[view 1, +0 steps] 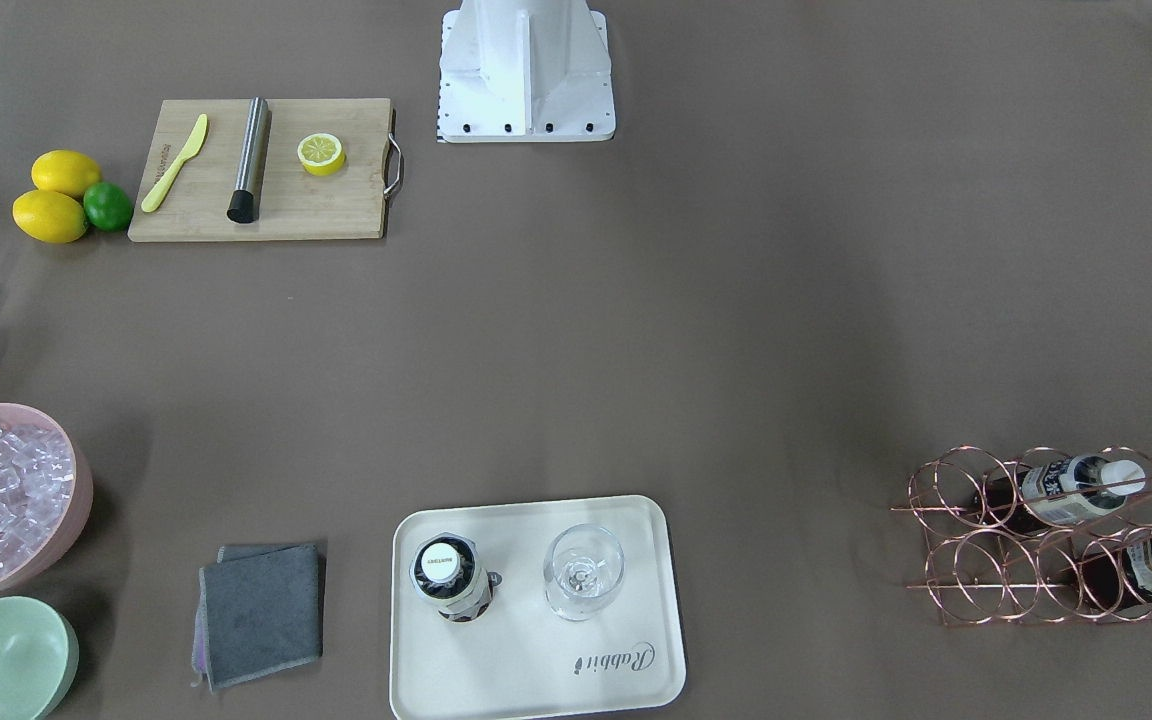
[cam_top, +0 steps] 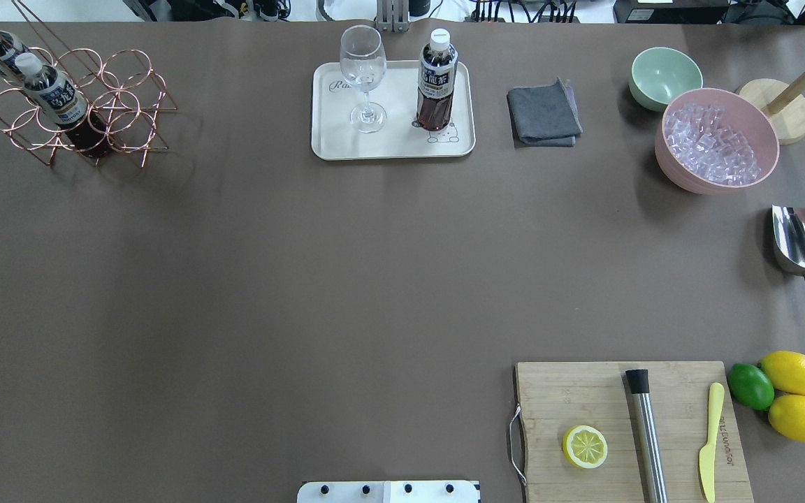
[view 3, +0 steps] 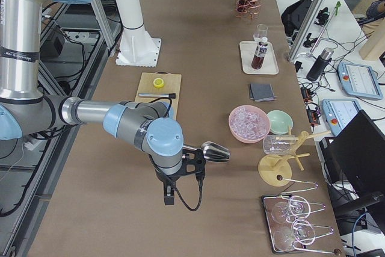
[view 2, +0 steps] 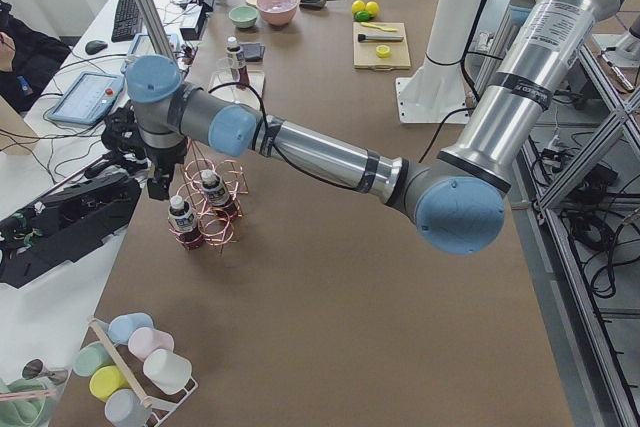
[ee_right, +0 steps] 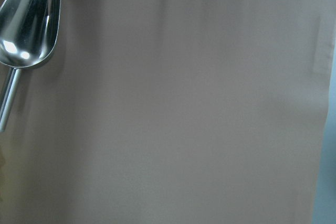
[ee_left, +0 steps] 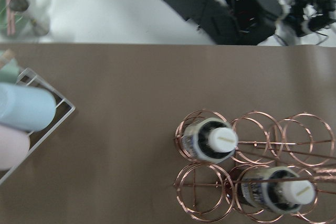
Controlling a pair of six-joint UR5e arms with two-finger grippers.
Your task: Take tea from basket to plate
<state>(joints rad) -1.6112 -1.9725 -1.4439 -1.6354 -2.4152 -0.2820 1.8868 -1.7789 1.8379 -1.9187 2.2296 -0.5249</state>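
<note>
Left claw: it hangs just beside and above the basket, at the table's end on our left. We see it only from the side, and its wrist view shows no fingers, so we cannot tell whether it is spread or pressed together.
Right claw: well apart from the basket, near the scoop at the opposite end. It is spread open.
Tea on plate: one bottle stands upright on the plate, just beside the glass.
Tea in basket: two bottles sit in rings, the near tea and the far tea.
Direction from claw: in the left wrist view both caps lie below and to the right of centre, so we judge the claw sits off to one side, not over a cap.
Long axis: both caps face the wrist camera, so each bottle points steeply up toward the claw. In the overhead view they lean a little.
Nearer arm: the left, plainly.
Our reading: if another tea is wanted, we would centre over the near cap first.
</note>
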